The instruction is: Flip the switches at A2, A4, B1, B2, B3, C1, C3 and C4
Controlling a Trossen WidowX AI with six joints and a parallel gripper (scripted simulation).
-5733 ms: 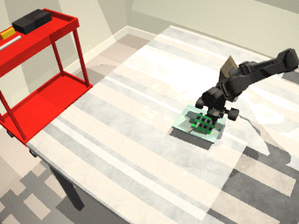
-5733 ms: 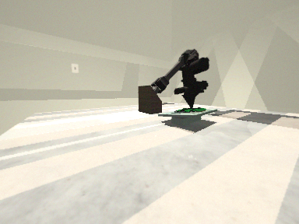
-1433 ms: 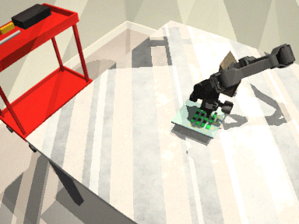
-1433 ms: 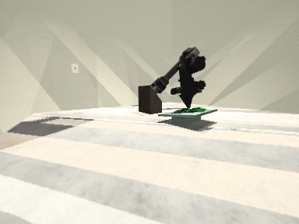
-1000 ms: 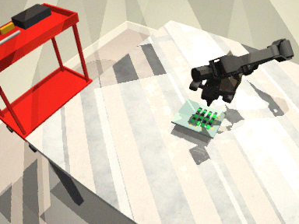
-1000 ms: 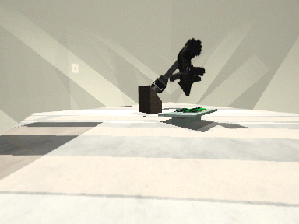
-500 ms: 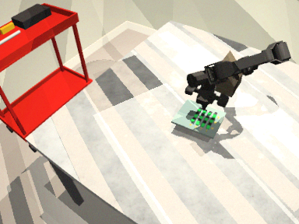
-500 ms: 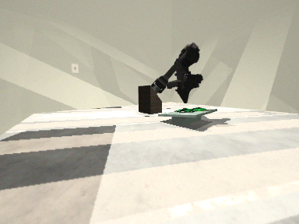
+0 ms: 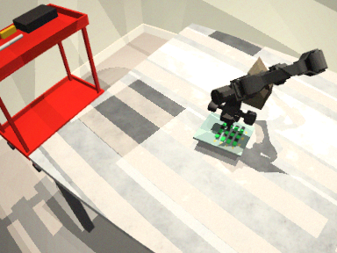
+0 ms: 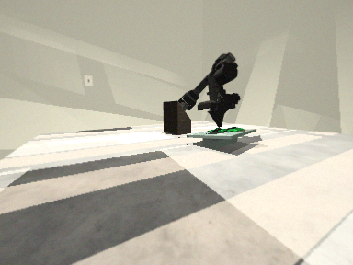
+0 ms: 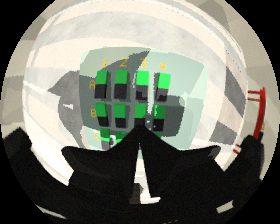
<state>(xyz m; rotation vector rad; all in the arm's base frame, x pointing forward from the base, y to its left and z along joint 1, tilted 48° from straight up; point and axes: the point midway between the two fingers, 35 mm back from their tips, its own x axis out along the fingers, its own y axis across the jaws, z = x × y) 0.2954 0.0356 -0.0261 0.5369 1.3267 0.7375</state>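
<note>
Panel, switch, pale green glassy sheet w/ yellow printed letters & nos. (image 9: 203,133) (image 10: 248,132) (image 11: 192,82): 1 pc., on the striped pale tabletop (image 9: 175,189) (image 10: 276,184), in front of the arm's brown block-shaped base (image 9: 260,97) (image 10: 176,118). Switches, rocker, green/black, in rows: A & B legible in wrist view, row C mostly behind the claw, so states there n/a. Incl. A1 (image 11: 101,84), A2 (image 11: 121,85), A3 (image 11: 142,85), A4 (image 11: 163,87), B1 (image 11: 101,115), B2 (image 11: 120,115), B3 (image 11: 140,114) and B4 (image 11: 159,116). Claw, black, two-fingered, tapered (image 9: 229,125) (image 10: 220,126) (image 11: 140,128): 1 pc., clenched, nothing betw. fingers, tip pointing down at the panel, v. near its switches; contact or gap, can't tell. Cart, red, metal-look, open-sided (image 9: 97,76) (image 11: 261,117): 1 pc., beside table, n/a to job. Risks, est.: (1) tip lands off-centre & rocks a neighbour, cols. being close-set; B4, A1, A3 & C2 must stay as is. (2) Press on the low end does nothing; raised end must be picked right, hard w/ shadow & glare across the rows. (3) Too shallow a push leaves a rocker half over; too deep may shove the panel. (4) Sideways travel w/o enough lift could drag across adj. switches.
</note>
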